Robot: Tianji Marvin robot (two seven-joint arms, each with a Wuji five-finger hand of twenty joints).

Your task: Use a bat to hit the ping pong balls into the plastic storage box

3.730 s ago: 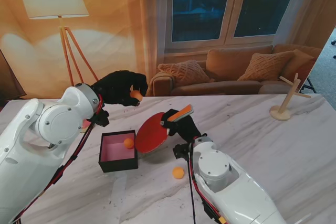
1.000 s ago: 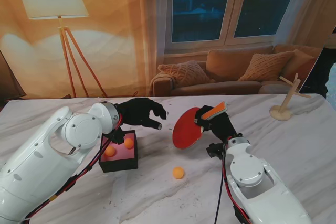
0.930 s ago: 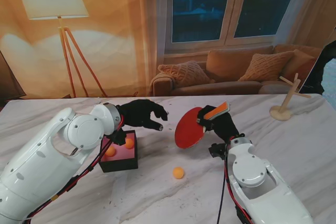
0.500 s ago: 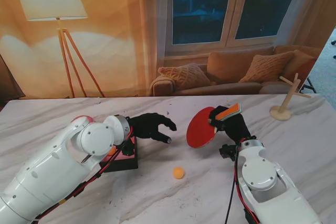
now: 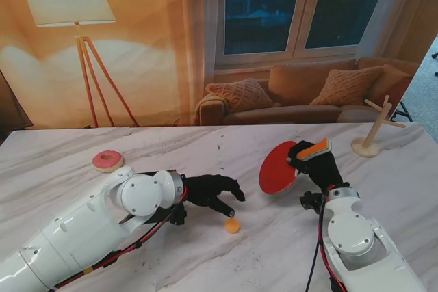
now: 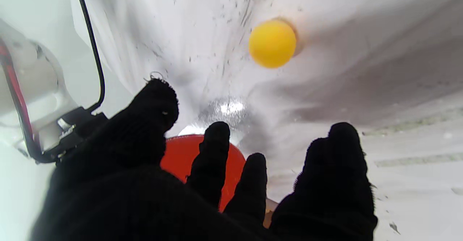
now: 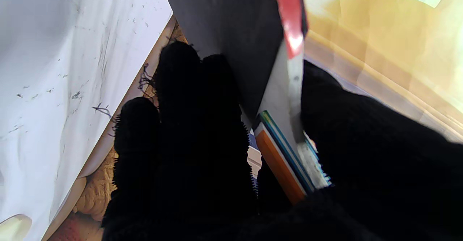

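One orange ping pong ball (image 5: 233,225) is seen at 5 o'clock of the spread, empty left hand (image 5: 213,193). One red bat (image 5: 278,176) is gripped by the right hand (image 5: 316,167); one pink doughnut (image 5: 107,161) lies at 10 o'clock.

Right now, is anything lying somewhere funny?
Yes. One orange ping pong ball lies loose on the marble table, just past the open left hand. The right hand holds the bat off to the right.

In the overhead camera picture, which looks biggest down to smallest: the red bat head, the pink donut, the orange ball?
As they appear in the stand view:
1. Red bat head, clearly largest.
2. Pink donut, middling.
3. Orange ball, smallest.
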